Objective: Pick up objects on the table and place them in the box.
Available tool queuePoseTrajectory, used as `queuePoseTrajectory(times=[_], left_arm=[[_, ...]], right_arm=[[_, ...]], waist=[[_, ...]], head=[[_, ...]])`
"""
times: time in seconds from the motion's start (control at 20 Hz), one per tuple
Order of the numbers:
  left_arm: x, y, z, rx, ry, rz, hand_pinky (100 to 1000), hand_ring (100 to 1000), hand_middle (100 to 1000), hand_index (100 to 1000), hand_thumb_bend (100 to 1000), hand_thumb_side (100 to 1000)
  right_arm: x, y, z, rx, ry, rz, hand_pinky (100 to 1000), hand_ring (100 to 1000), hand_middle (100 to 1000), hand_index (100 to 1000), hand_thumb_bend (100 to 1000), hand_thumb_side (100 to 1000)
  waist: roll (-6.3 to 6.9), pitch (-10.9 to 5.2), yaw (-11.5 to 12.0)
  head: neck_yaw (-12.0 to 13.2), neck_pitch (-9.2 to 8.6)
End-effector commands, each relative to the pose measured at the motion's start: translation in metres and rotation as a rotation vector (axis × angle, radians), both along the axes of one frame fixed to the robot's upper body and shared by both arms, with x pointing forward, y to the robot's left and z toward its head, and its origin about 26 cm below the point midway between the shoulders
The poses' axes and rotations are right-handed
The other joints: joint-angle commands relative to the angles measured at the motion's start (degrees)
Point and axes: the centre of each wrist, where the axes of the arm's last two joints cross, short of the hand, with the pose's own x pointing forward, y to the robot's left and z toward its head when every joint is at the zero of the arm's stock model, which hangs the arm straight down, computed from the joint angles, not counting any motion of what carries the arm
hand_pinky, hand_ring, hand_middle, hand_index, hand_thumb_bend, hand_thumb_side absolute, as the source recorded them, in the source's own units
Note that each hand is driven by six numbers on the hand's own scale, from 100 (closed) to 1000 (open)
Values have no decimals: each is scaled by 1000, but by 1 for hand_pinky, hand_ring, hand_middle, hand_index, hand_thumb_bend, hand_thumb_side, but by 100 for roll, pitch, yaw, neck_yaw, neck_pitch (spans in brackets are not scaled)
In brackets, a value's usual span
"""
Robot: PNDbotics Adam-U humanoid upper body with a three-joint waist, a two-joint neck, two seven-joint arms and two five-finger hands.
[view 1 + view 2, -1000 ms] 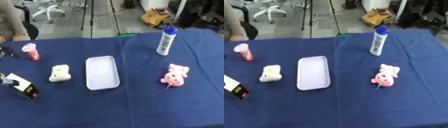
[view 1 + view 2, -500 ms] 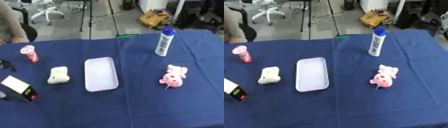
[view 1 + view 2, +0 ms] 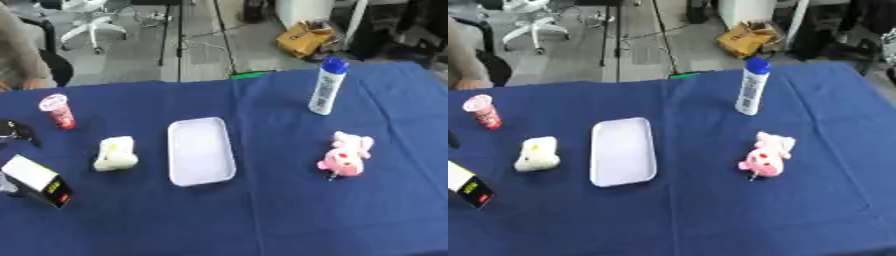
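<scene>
**A:** ok so what's the risk from here? Looks harmless to me. White tray-box sits flat in the middle of the blue worktop, everything else spread around it.

**B:** The stuff isn't near the box, that's the thing. Pink plush is off to the right, well apart from it. The white bottle with the blue cap is standing upright at the far right, tall and narrow, so I'd guess a sideways brush tips it and it rolls.

**A:** And the left side?

**B:** Crowded. Cream plush just beside the box, red cup further back, and the white-and-black carton tilted near the left edge. There's something dark at that edge, might be the left hand, but I can't tell what its fingers are doing.

**A:** Right hand?

**B:** Not visible at all. Also that box is shallow, low rim. Drop the bottle in carelessly and my bet is it rolls right back out, or the box skids on the cloth.
</scene>
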Motion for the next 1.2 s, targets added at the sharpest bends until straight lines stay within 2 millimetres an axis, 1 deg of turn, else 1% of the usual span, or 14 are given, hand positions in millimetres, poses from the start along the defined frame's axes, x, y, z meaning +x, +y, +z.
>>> queuePoseTrajectory(times=[0.05,0.1,0.35,0.55,0.6,0.65,0.8,0.95,1.0,1.05,1.15,1.2], left_arm=[[5,6,5,26,31,2,846,887,833,863,752,368],[6,6,3,27,48,0,846,885,826,851,736,353],[11,5,-2,49,118,-24,844,885,819,839,733,344],[15,1,-5,56,118,-45,840,873,785,810,704,326],[15,1,-6,56,117,-47,838,863,762,786,682,311],[15,0,-8,55,117,-48,838,863,762,786,682,311],[16,0,-14,58,126,-43,833,845,711,751,656,289],[16,2,-18,60,126,-33,828,836,678,725,638,280],[16,2,-19,62,124,-32,825,829,657,712,631,275],[17,2,-19,66,119,-30,819,816,614,681,624,267],[17,2,-21,71,111,-28,817,809,597,668,623,264],[17,2,-21,72,109,-28,811,794,559,630,614,257]], right_arm=[[-1,-5,7,-14,-16,-4,784,796,780,904,282,686],[-1,-4,7,-14,-15,-3,784,796,780,905,280,687],[0,-6,6,-14,-12,-1,785,796,780,905,279,686],[0,-6,6,-14,-10,2,785,796,781,905,278,687],[0,-6,6,-14,-11,2,785,796,781,905,278,687],[0,-6,6,-13,-11,1,785,796,781,905,278,687],[1,-6,6,-13,-11,2,785,796,781,906,276,687],[1,-6,5,-11,-10,3,785,796,781,906,275,687],[1,-6,5,-11,-10,3,786,796,781,906,275,687],[1,-6,5,-10,-10,2,786,796,781,906,273,687],[1,-6,5,-10,-9,2,786,796,781,906,272,687],[1,-6,5,-10,-9,2,786,796,781,906,272,687]], waist=[[65,-110,-15],[69,-107,-22],[83,-108,-45],[78,-110,-53],[76,-110,-54],[74,-110,-55],[75,-108,-59],[77,-104,-64],[77,-104,-65],[77,-103,-65],[77,-102,-65],[77,-102,-65]], head=[[29,-39],[28,-38],[43,-13],[30,-14],[33,-10],[45,-1],[117,26],[195,46],[205,48],[209,55],[211,61],[212,65]])
